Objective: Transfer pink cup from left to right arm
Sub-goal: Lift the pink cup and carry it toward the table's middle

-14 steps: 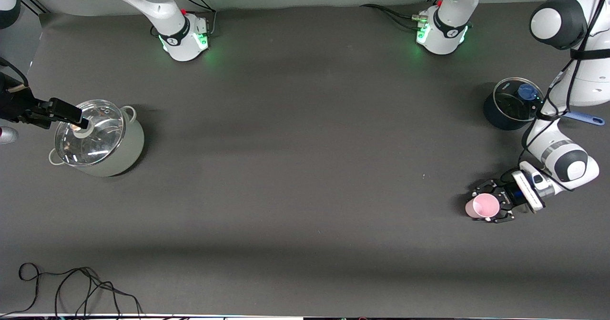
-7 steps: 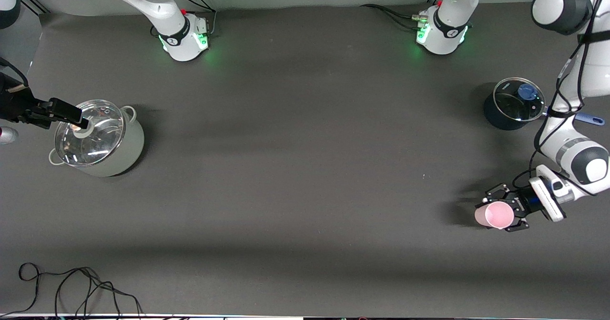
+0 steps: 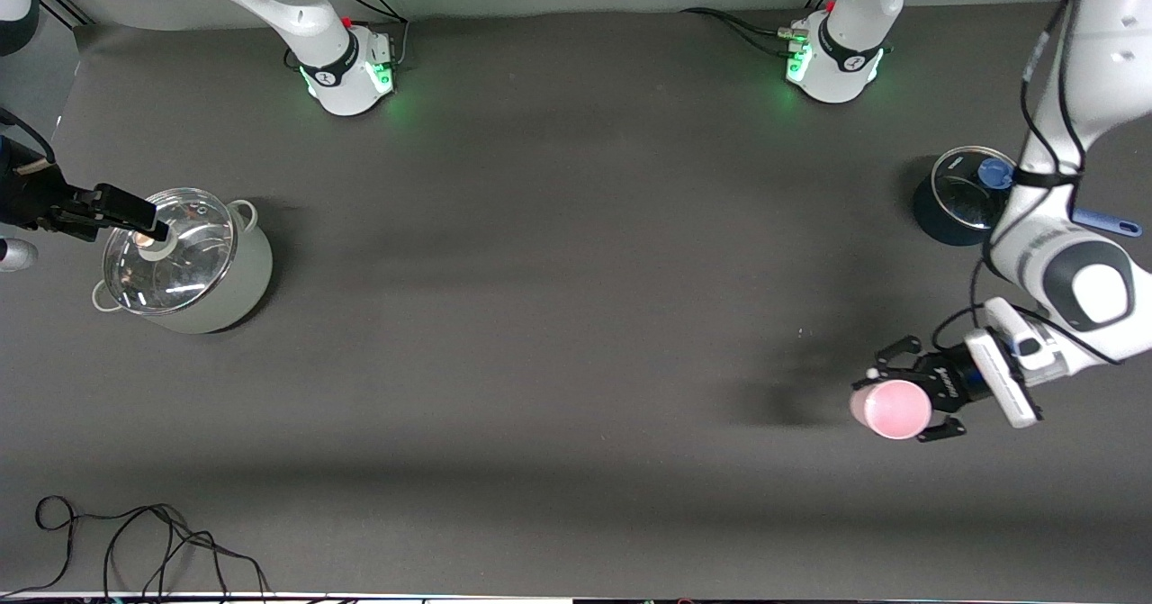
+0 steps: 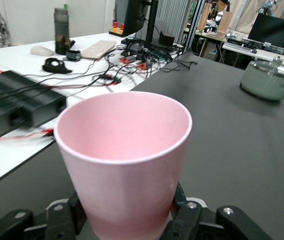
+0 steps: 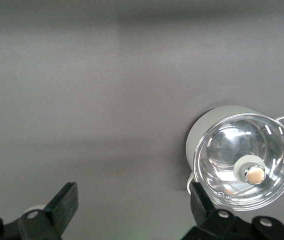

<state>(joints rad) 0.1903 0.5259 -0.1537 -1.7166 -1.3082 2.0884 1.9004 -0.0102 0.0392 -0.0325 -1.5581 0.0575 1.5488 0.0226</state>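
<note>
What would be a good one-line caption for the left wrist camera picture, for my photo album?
Left claw shut on the pink cup, held upright over the dark table, a lidded grey pot in the distance.

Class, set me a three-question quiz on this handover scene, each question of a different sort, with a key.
1. True or false: the left gripper holds the pink cup up off the table.
2. Multiple choice: the right gripper is (A) shut on the cup, (B) open above the grey lidded pot, (C) resting on the dark blue pot.
3. Fill in: the pink cup is over the ____ arm's end of the table.

Key: 1 true, its shadow lies apart on the table; 2 B, open jaws above the glass lid; 3 left.
</note>
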